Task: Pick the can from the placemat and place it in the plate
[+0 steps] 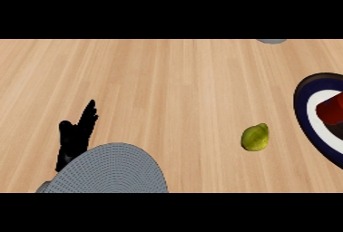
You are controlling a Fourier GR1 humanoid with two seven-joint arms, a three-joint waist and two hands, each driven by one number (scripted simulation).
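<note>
Resting on the plate (305, 113) at the counter's (167, 81) right edge, the red can (331, 112) shows only partly; the left hand (74, 136) is released, fingers straight. A nearby lemon (255, 137) could get knocked.

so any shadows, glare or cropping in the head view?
Head view: flat, even light on the wooden counter, no glare; no clear cast shadow under the yellow-green lemon; the dark blue and white plate with the red can is cut by the right edge; the grey round placemat covers part of the left robot hand.
</note>
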